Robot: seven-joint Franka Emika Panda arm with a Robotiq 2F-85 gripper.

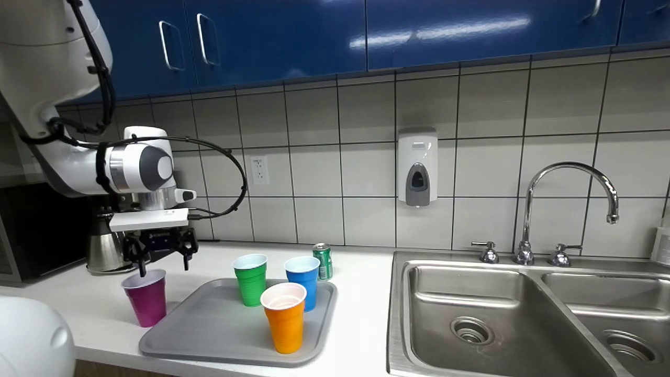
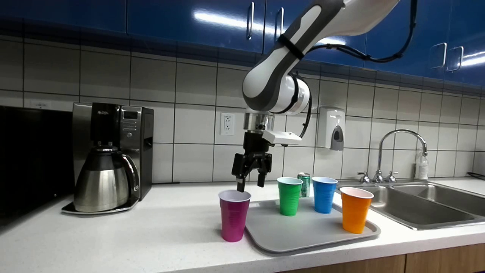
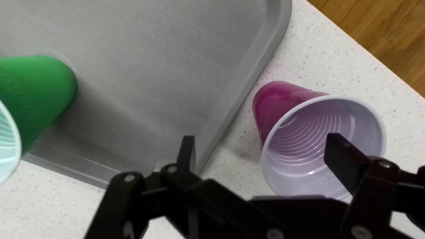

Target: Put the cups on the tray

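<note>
The purple cup [image 1: 148, 302] [image 2: 233, 220] stands upright on the counter beside the grey tray [image 1: 220, 324] [image 2: 299, 232]. The green cup [image 1: 252, 285] [image 2: 289, 199], blue cup [image 1: 310, 288] [image 2: 324, 197] and orange cup [image 1: 286, 325] [image 2: 355, 212] stand upright on the tray. My gripper [image 1: 164, 266] [image 2: 251, 185] is open and empty, just above the purple cup's rim. In the wrist view [image 3: 261, 139], one finger shows over the purple cup's mouth [image 3: 277, 103], the other over the tray's edge [image 3: 149, 66]. I cannot tell whether a fingertip dips inside the cup. The green cup [image 3: 36, 86] is partly visible.
A green can [image 1: 323, 262] [image 2: 304, 185] stands behind the blue cup. A coffee pot [image 1: 104, 248] [image 2: 102, 185] stands in a coffee maker [image 2: 146, 151] at the back. A steel sink [image 1: 399, 314] lies beyond the tray. The counter's front edge runs near the purple cup.
</note>
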